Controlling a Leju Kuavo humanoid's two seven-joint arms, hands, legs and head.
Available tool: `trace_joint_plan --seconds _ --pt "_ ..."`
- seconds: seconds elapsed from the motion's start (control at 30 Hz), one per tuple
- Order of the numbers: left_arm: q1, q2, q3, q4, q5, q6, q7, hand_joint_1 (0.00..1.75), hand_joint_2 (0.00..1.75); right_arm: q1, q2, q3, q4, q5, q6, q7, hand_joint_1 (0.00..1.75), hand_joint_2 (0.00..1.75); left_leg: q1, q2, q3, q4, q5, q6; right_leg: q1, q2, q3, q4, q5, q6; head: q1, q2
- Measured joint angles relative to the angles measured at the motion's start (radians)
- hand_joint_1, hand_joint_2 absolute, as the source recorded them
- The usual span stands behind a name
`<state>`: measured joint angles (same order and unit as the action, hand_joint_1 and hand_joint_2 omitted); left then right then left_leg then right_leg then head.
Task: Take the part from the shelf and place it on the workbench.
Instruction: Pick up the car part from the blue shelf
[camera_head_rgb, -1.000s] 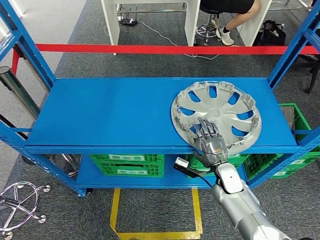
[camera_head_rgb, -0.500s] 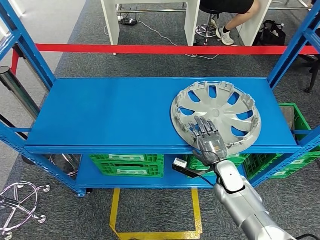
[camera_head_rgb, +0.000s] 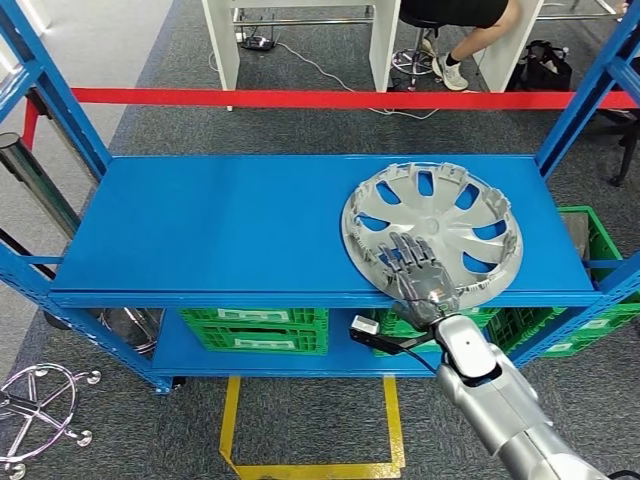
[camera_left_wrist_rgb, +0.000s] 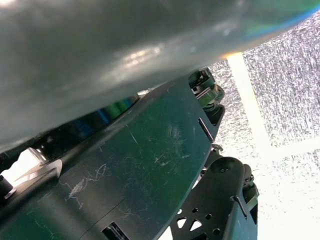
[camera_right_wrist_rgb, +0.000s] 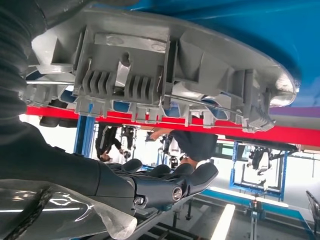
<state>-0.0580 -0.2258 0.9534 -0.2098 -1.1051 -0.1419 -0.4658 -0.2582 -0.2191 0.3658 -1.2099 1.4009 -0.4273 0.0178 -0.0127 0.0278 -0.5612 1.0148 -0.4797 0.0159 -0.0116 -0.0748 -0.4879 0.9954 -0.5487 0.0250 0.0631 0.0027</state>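
A silver hubcap (camera_head_rgb: 445, 215) lies flat at the right end of the blue shelf (camera_head_rgb: 226, 220), its near rim reaching the shelf's front edge. My right hand (camera_head_rgb: 417, 272) lies over that near rim with its fingers stretched out and apart, pointing away from me. In the right wrist view the dark fingers (camera_right_wrist_rgb: 166, 182) are straight, with a gap between them and the ribbed rim of the hubcap (camera_right_wrist_rgb: 170, 65); nothing is gripped. A blurred grey part of my left hand (camera_left_wrist_rgb: 113, 50) lies close across the left wrist view, its fingers hidden.
Green crates (camera_head_rgb: 256, 330) stand on the lower shelf and another (camera_head_rgb: 596, 240) to the right. Blue uprights (camera_head_rgb: 581, 100) frame the rack, with red tape (camera_head_rgb: 302, 98) behind. A person (camera_head_rgb: 468, 30) sits at a white desk beyond. Yellow floor marking (camera_head_rgb: 309, 468) lies in front.
My right arm has swung a little to the right, and the hand has slid slightly further onto the hubcap's near rim. The hubcap has not moved.
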Motion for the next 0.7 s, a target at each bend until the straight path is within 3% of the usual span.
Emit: trace_joint_plan --seconds 0.13,0.4,0.7 --pt "0.000 0.001 0.000 0.000 -0.001 -0.008 0.000 0.00 0.00 0.000 -0.007 0.005 -0.008 -0.007 0.023 0.000 0.00 1.75 0.000 0.000 0.000 0.000 0.000 0.000 0.000 0.000 0.000 0.000 0.000 0.000 0.000 0.000" --pt "0.001 0.021 0.006 0.000 -0.002 -0.054 -0.006 0.00 0.00 -0.033 -0.052 0.033 -0.015 -0.051 0.251 0.055 0.00 1.75 0.000 0.000 0.000 0.000 0.000 0.000 0.000 0.000 0.000 0.000 0.000 0.000 0.000 0.000" --pt "0.009 0.028 0.018 0.000 -0.001 -0.055 -0.006 0.00 0.00 -0.056 -0.084 0.056 -0.025 -0.063 0.278 0.063 0.00 1.75 0.000 0.000 0.000 0.000 0.000 0.000 0.000 0.000 0.000 0.000 0.000 0.000 0.000 0.000"
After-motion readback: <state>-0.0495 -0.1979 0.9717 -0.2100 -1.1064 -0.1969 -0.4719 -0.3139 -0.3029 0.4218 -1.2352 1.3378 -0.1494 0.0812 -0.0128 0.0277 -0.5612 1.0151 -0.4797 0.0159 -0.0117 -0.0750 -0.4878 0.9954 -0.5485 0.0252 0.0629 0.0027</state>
